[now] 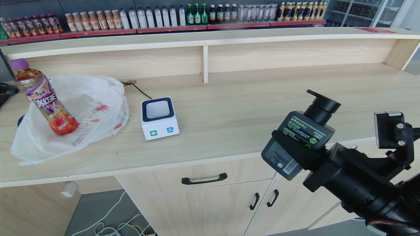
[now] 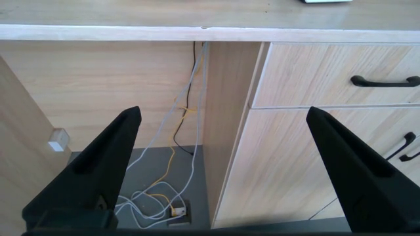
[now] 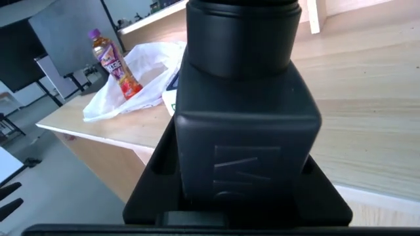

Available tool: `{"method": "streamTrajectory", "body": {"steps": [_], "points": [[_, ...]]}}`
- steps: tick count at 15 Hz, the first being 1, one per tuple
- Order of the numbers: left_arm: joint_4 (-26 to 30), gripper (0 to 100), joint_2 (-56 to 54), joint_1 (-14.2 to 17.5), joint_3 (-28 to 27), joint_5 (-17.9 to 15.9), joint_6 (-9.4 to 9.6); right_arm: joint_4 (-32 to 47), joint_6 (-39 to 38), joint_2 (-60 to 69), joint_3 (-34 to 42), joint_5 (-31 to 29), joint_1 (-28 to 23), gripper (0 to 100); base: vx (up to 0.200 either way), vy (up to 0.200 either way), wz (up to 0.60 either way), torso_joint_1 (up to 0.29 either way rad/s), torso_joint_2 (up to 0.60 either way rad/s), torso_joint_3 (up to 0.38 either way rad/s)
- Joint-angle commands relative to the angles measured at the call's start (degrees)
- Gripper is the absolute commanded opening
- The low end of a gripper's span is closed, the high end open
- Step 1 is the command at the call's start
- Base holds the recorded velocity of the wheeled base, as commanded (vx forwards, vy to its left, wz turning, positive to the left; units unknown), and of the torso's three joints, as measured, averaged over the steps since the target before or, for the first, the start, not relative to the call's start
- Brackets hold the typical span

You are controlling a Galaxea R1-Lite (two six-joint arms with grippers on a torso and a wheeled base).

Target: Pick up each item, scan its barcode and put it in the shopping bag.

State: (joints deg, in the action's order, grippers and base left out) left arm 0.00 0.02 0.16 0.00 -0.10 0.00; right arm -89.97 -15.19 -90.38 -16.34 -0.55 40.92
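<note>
Head view, 4 o'clock, nearest: right gripper clamped across the body of a black bottle. It is held off the front edge of the counter, tilted, with the cap toward 1 o'clock. The bottle has a square body and a round black cap. There is a green-and-white label on the upper face and a white barcode patch on the side turned toward 7 o'clock.

Left gripper: fingers spread wide, nothing between them. It sits low, facing the cabinet front below the counter edge, with loose cables beyond.

On the counter, just 9 o'clock of centre: white cube scanner, dark-framed window on top.

Farther out at 9 o'clock: white shopping bag, slumped open. A tea bottle stands leaning on its plastic, purple cap, reddish drink. Can't tell whether it is inside the mouth.

12 o'clock, far: shelf of bottles.
</note>
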Motion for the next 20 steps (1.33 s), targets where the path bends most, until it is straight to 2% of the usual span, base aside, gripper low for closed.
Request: {"method": "streamTrajectory", "body": {"steps": [1, 8, 9, 10, 12, 15, 20], "points": [[0.0, 100, 0.0, 0.0, 0.0, 0.0, -0.09, 0.0, -0.3, -2.7, -2.0, 0.0, 1.4, 0, 0.0, 0.0, 0.0, 0.0, 0.0, 0.0], [0.0, 100, 0.0, 0.0, 0.0, 0.0, 0.0, 0.0, -4.4, -2.6, -4.0, 0.0, 2.8, 0, 0.0, 0.0, 0.0, 0.0, 0.0, 0.0], [0.0, 100, 0.0, 0.0, 0.0, 0.0, 0.0, 0.0, -4.3, -2.4, -4.0, 0.0, 3.4, 0, 0.0, 0.0, 0.0, 0.0, 0.0, 0.0], [0.0, 100, 0.0, 0.0, 0.0, 0.0, 0.0, 0.0, -4.6, -1.5, -3.9, 0.0, 6.1, 0, 0.0, 0.0, 0.0, 0.0, 0.0, 0.0], [0.0, 100, 0.0, -0.1, 0.0, -0.1, 1.14, 0.0, -5.7, -1.4, -4.1, 0.0, 6.6, 0, 0.0, 0.0, 0.0, 0.0, 0.0, 0.0], [0.0, 100, 0.0, 0.0, 0.0, 0.0, 0.62, 0.0, -11.0, -1.5, -4.8, 0.0, 6.5, 0, 0.0, 0.0, 0.0, 0.0, 0.0, 0.0], [0.0, 100, 0.0, 0.0, 0.0, 0.0, 0.53, 0.0, -12.8, -1.7, -4.9, 0.7, 6.6, 0, 0.0, 0.0, 0.0, 0.0, 0.0, 0.0]]}}
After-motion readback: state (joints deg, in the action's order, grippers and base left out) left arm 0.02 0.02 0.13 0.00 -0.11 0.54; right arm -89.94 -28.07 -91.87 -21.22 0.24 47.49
